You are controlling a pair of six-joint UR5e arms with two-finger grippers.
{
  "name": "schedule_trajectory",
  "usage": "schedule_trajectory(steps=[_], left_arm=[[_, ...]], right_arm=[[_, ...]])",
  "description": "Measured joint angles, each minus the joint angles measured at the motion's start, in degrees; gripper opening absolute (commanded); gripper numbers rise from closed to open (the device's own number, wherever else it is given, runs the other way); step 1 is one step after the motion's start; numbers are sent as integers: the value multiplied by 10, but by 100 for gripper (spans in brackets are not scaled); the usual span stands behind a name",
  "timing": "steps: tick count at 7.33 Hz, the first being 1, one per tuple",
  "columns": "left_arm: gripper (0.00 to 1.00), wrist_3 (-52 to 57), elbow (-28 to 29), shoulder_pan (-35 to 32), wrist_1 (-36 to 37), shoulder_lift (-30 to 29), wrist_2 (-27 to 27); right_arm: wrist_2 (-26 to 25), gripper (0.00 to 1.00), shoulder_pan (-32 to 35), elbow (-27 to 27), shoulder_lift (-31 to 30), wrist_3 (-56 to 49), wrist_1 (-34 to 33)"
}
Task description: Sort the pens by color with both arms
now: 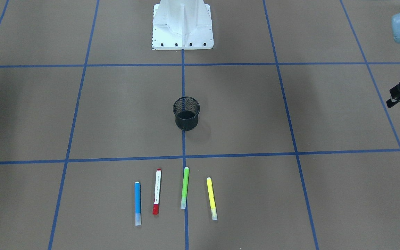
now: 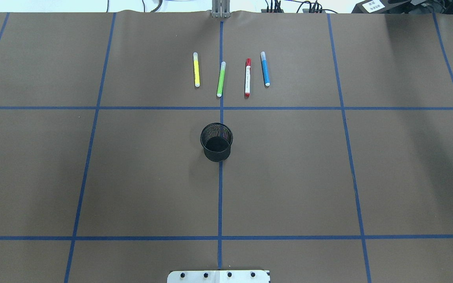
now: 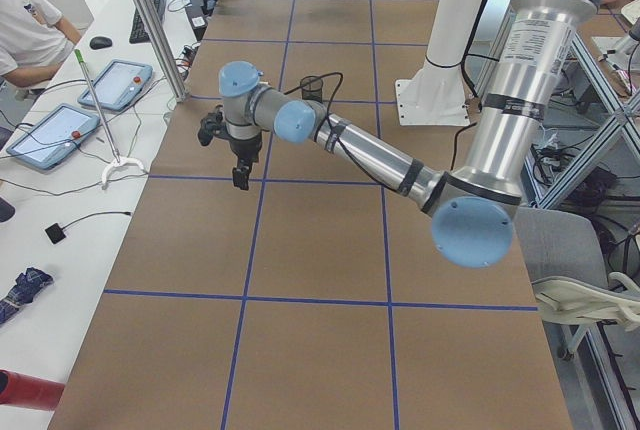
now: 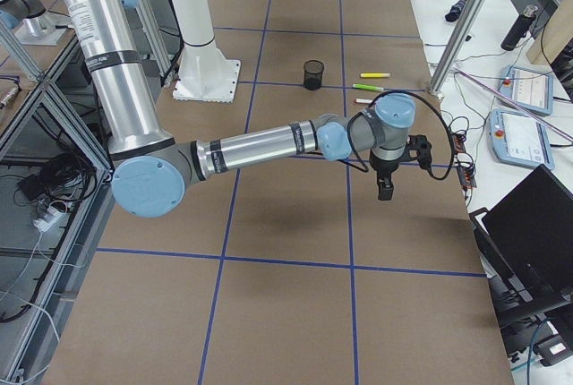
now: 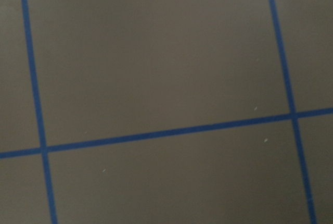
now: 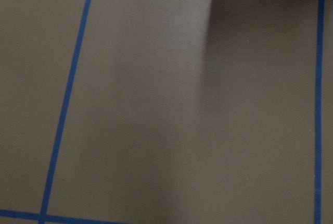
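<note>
Four pens lie side by side on the brown table, on the operators' side of the black mesh cup (image 2: 216,142): yellow (image 2: 196,69), lime green (image 2: 221,79), white with red cap (image 2: 247,78), and blue (image 2: 265,68). My left gripper (image 3: 241,180) hangs pointing down over the table's left end, far from the pens. My right gripper (image 4: 384,192) hangs the same way over the right end. Both grippers are open. Both wrist views show bare table and blue tape, the right one also gear and cables past the table's edge.
The white pedestal base (image 1: 182,24) stands at the robot's edge, in line with the cup (image 1: 186,113). Blue tape lines divide the table into squares. A person sits at a side bench with tablets (image 3: 50,135). A laptop (image 4: 528,233) lies off the right end.
</note>
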Motion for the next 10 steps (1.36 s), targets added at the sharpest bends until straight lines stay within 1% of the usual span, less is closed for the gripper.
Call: schedule_trajectory(steps=[1, 3, 6, 7, 8, 10], left_arm=[[100, 43, 10, -25, 0, 29, -7], [100, 78, 19, -50, 0, 56, -11], [100, 81, 25, -58, 5, 57, -9], [100, 82, 28, -59, 6, 58, -6], [100, 81, 36, -59, 6, 59, -1], [100, 80, 67, -65, 6, 60, -2]], right_arm=[[4, 100, 8, 0, -17, -4, 1], [3, 100, 11, 1, -26, -1, 1], [-7, 100, 4, -1, -24, 0, -7], [-12, 100, -3, 1, -23, -2, -20], [-15, 100, -8, 3, -21, -4, -41], [-17, 100, -11, 6, -23, -10, -58]])
